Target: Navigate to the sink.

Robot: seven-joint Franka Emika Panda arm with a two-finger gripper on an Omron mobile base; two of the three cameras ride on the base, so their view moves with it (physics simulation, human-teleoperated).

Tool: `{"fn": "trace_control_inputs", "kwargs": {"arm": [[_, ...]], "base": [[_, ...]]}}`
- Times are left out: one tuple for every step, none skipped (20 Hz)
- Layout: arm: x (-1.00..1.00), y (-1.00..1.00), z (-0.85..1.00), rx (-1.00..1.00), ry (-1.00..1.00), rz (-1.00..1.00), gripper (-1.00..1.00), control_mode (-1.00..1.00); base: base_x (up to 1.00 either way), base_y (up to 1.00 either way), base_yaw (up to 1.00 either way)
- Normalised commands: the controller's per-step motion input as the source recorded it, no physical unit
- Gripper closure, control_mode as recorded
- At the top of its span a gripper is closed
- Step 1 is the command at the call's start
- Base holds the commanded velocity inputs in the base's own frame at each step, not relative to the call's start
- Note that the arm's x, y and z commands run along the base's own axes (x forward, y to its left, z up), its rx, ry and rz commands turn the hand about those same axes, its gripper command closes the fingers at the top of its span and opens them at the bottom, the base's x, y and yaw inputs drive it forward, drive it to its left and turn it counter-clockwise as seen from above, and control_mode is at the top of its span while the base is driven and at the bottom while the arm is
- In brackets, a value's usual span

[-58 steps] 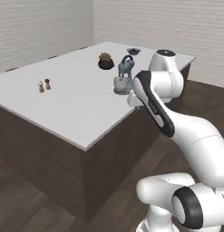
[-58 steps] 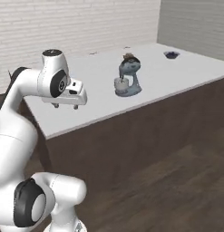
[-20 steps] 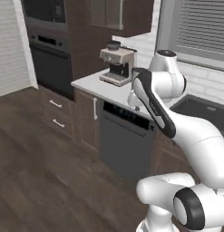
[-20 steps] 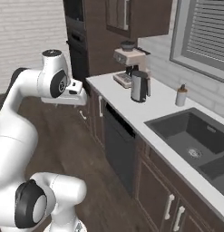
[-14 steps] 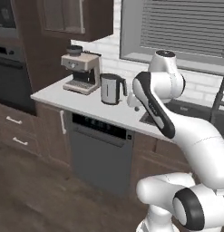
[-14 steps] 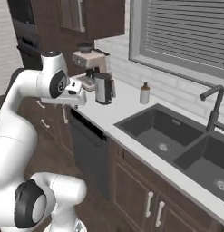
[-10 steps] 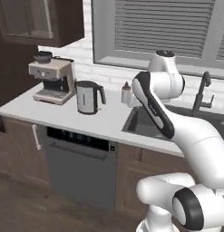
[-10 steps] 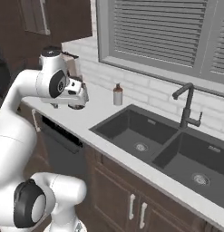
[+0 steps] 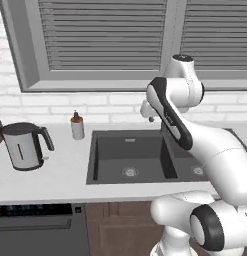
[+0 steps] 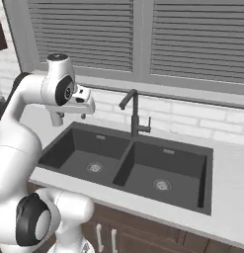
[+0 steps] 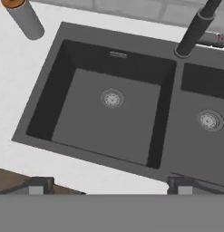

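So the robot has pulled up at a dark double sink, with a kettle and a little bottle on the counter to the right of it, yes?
Not quite: the kettle and the small bottle stand on the counter to the left of the sink, as the left base view shows. The rest holds: the sink is dark, with two basins, and the robot is parked in front of it.

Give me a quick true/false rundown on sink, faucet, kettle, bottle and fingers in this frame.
1. The sink has two basins, each with a round drain. True.
2. The faucet stands at the front edge. False: it is at the rear, by the brick wall.
3. A kettle stands on the counter left of the sink. True.
4. The small bottle lies inside a basin. False: it stands upright on the counter.
5. The fingers hold something. False: nothing is between them.
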Motion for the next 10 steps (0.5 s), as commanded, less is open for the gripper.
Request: {"fn": "trace_control_inputs", "kwargs": {"arm": [[0.00, 0.00, 0.00, 0.00, 0.00, 0.00, -1.00, 1.00], [0.00, 0.00, 0.00, 0.00, 0.00, 0.00, -1.00, 1.00], [0.00, 0.00, 0.00, 0.00, 0.00, 0.00, -1.00, 1.00], [0.00, 0.00, 0.00, 0.00, 0.00, 0.00, -1.00, 1.00], [0.00, 0.00, 0.00, 0.00, 0.00, 0.00, -1.00, 1.00], [0.00, 0.00, 0.00, 0.00, 0.00, 0.00, -1.00, 1.00], [0.00, 0.00, 0.00, 0.00, 0.00, 0.00, -1.00, 1.00], [0.00, 0.00, 0.00, 0.00, 0.00, 0.00, -1.00, 1.00], [0.00, 0.00, 0.00, 0.00, 0.00, 0.00, -1.00, 1.00], [0.00, 0.00, 0.00, 0.00, 0.00, 0.00, -1.00, 1.00]], "base": [[0.22, 0.24, -0.51], [0.24, 0.35, -0.47], [0.32, 0.48, -0.39], [0.30, 0.43, -0.33], [0.37, 0.42, -0.28], [0.42, 0.39, -0.24], [0.53, 0.28, -0.17], [0.57, 0.20, -0.12], [0.69, 0.12, -0.06], [0.76, 0.05, -0.01]]}}
